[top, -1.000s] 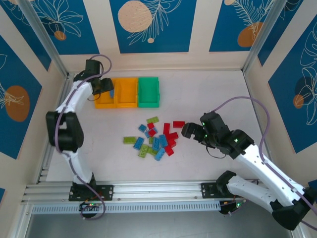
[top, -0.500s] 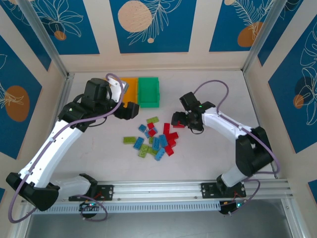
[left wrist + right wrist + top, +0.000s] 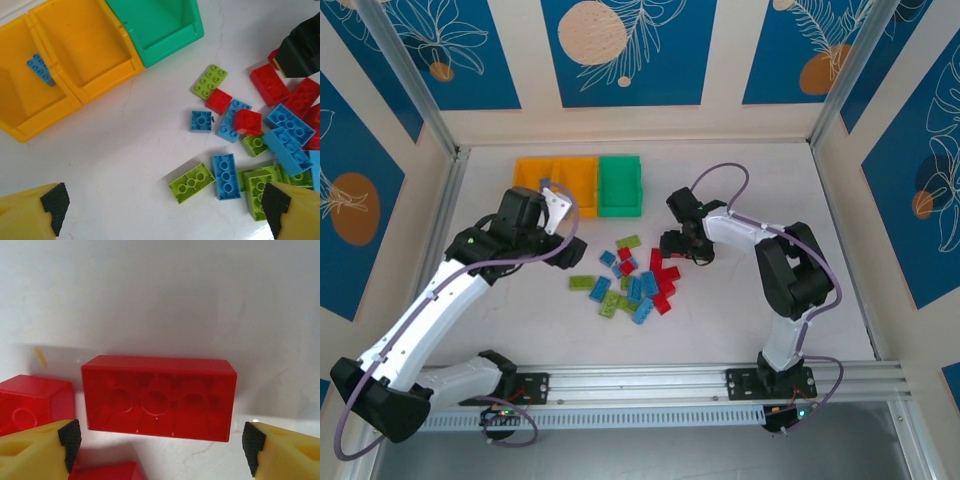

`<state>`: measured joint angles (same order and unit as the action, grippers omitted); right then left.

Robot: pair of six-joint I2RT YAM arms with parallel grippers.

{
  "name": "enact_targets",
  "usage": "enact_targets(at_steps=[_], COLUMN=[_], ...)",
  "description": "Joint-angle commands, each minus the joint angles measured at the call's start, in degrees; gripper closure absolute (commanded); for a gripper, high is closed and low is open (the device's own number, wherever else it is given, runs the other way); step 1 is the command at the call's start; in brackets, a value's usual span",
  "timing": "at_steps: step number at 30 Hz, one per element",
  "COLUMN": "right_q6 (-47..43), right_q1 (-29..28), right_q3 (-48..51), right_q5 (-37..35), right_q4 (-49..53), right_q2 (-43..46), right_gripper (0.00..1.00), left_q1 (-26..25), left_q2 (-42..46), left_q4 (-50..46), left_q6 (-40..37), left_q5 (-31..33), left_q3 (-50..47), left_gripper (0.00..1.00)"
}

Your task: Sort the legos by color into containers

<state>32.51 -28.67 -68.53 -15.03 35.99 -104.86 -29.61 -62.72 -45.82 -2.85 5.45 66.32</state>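
The legos (image 3: 632, 282) lie in a loose pile of blue, red and lime bricks mid-table. Behind them stand the containers: two orange-yellow bins (image 3: 572, 183) and a green bin (image 3: 620, 186). One blue brick (image 3: 40, 69) lies in the leftmost orange-yellow bin (image 3: 20, 107). My left gripper (image 3: 570, 246) hovers open and holds nothing, left of the pile, above a lime brick (image 3: 192, 182). My right gripper (image 3: 161, 440) is open and low at the pile's upper right. Its pads straddle a red brick (image 3: 159, 397) with a gap on each side.
Other red bricks (image 3: 30, 402) lie close beside the straddled one. White table (image 3: 740, 310) stretches right of and in front of the pile. Metal frame posts (image 3: 840, 80) and walls bound the back and sides; a rail (image 3: 640, 385) runs along the near edge.
The left gripper left the leftmost bin, opened and rose, moving to the left of the pile; a blue brick now lies in that bin. The right gripper swung in over the red brick and its jaws narrowed.
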Motion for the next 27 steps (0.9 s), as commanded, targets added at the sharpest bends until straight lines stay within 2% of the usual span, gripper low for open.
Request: enact_targets(at_steps=[1,8,14,16,20,24,27], right_q6=[-1.01,-1.06,-0.28,-2.36,-4.17,-6.80,-7.59], right_q1=[0.33,0.39,-4.84,-7.63,-9.16,-8.10,-7.20], right_q3=[-1.89,-2.91,-2.29,-4.51,-15.11,-29.30,-43.03], right_q5=[-0.18,-1.19,-10.30,-11.00,-9.28,-9.19,-9.01], right_q4=[0.73,1.00,-2.07,-4.67,-7.08,-7.60,-3.28], right_q2=[-1.85,-2.19,11.45,13.04,6.11,-6.65,-17.95], right_gripper=[0.18,0.36,0.43,0.44,0.44,0.46,0.46], left_q1=[0.07,0.08,0.17,0.27,0.67,0.69,0.78], left_q2=[0.65,1.67,3.58,4.16,5.35,6.13,6.30], left_q4=[1.39,2.87,4.75,5.20,6.04,6.95,7.49], left_q6=[-1.89,-2.59,-2.86,-2.95,-3.36,-4.02,-4.34], left_q5=[2.61,2.93,3.98,4.36,5.29,7.11,7.81], left_q3=[-0.91,-2.45,-3.90,-4.19,-5.03,-6.28,-6.83], left_gripper=[0.00,0.00,0.00,0.00,0.00,0.00,0.00])
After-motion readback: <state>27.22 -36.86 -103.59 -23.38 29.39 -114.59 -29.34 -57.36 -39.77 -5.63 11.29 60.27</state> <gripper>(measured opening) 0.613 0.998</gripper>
